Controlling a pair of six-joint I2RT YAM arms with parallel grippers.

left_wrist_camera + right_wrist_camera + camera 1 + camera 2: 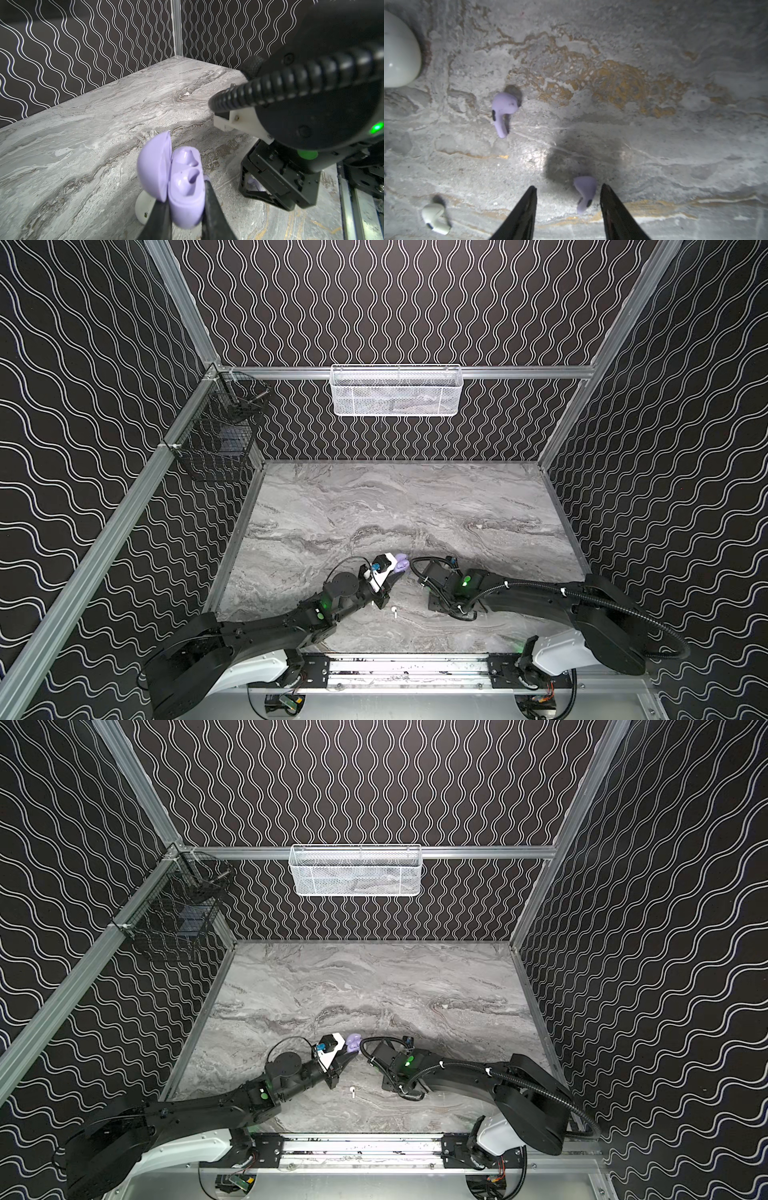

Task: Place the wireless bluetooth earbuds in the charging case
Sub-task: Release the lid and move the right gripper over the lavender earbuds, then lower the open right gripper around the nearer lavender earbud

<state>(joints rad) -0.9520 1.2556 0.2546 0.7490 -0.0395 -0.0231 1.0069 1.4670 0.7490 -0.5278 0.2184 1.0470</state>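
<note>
- In both top views, the lavender charging case [402, 562] is near the middle of the tabletop [374, 510], and a white earbud [393, 610] lies loose nearby.
- Left wrist view: the left claw [182, 193] clamps the case's base. The lid is open and both sockets look empty.
- Right wrist view: the right claw [568, 187] stands open astride a lavender earbud [584, 193] on the tabletop, not touching it. Tiny, light and slick, the earbud will likely skid, so pinch across the bulbous head.

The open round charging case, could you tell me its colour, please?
Lavender case; best in the left wrist view.
</note>
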